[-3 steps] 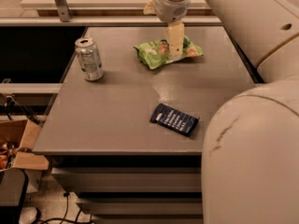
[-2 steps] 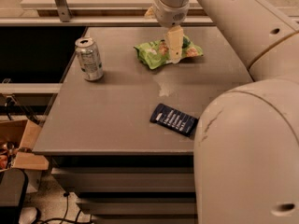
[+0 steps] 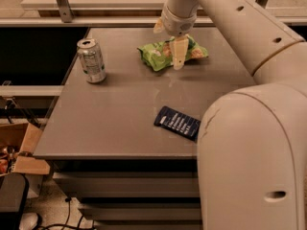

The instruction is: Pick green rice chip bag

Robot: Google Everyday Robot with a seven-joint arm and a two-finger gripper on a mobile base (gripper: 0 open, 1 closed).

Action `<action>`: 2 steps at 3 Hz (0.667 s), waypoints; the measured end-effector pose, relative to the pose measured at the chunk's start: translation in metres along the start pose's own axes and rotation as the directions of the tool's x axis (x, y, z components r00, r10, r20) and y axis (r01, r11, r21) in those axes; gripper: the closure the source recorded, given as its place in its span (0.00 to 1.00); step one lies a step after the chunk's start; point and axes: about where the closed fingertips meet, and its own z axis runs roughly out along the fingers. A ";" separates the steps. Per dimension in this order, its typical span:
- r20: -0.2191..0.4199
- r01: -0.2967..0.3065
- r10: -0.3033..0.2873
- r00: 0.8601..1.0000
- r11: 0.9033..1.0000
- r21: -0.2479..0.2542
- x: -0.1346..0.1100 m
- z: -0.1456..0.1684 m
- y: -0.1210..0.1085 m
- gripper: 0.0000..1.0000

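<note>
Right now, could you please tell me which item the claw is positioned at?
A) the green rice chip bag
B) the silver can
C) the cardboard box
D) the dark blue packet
A: the claw is at the green rice chip bag, and its near finger overlaps the middle of the bag.

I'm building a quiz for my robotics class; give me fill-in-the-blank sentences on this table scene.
1. The crinkly snack bag under the cream pincer is light ___.
2. The silver metal can stands ___.
3. The flat rectangular packet near the front edge of the grey table is dark ___.
Missing words: green, upright, blue.
</note>
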 end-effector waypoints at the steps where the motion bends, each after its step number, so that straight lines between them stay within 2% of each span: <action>1: 0.009 -0.011 0.011 1.000 1.000 0.014 0.004 0.000 -0.001 0.40; 2: 0.014 -0.008 0.008 1.000 1.000 0.026 0.005 -0.003 -0.004 0.63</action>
